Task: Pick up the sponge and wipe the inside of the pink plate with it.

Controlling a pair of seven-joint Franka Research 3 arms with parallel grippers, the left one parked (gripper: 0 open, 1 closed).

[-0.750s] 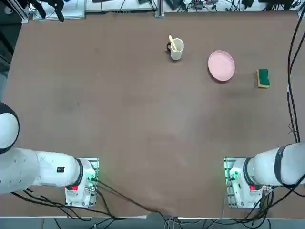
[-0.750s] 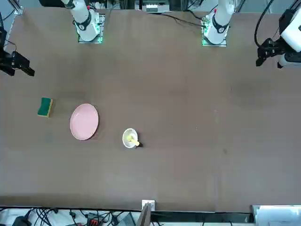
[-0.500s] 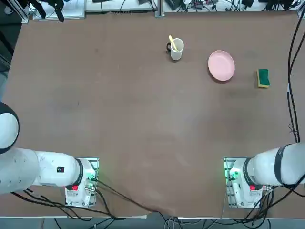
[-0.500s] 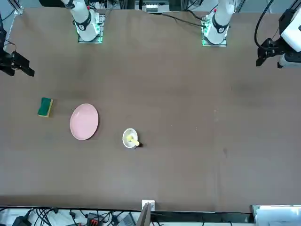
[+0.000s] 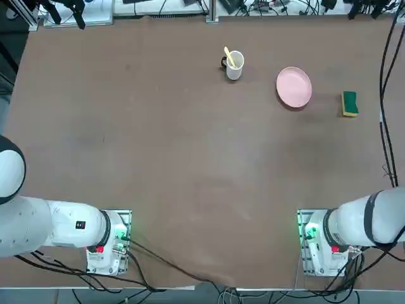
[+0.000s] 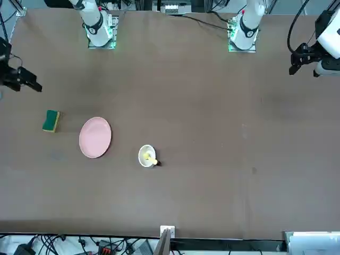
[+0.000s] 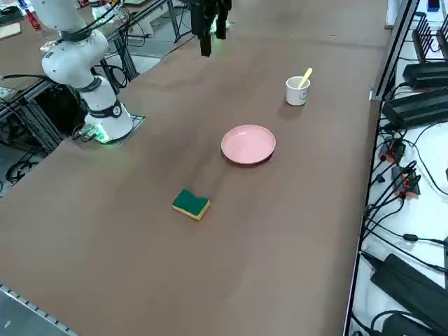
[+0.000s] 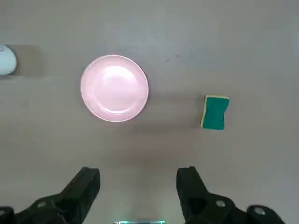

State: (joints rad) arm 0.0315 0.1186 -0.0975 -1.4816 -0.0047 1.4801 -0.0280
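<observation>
The sponge [image 5: 349, 103], green on top with a yellow layer below, lies flat on the brown table near its right edge. The pink plate [image 5: 293, 87] sits a short way to the sponge's left, with nothing in it. My right gripper [image 8: 138, 186] hangs high above the table, open and holding nothing. In the wrist view the plate [image 8: 114, 87] and the sponge [image 8: 215, 112] both lie beyond its fingertips [image 8: 187, 179]. In the front view the gripper [image 6: 29, 85] hovers on the robot's side of the sponge [image 6: 51, 121]. The side view shows the gripper [image 7: 212, 35] far above the sponge [image 7: 191, 204].
A white mug [image 5: 234, 65] with a yellow utensil in it stands left of the plate [image 6: 95, 137]. Cables and power bricks [image 7: 413, 77] run along the table's far edge. The right arm's base [image 5: 323, 240] is at the near edge.
The right gripper has drifted a little farther out from the robot's side, towards the sponge. Sponge, plate and mug have not moved.
</observation>
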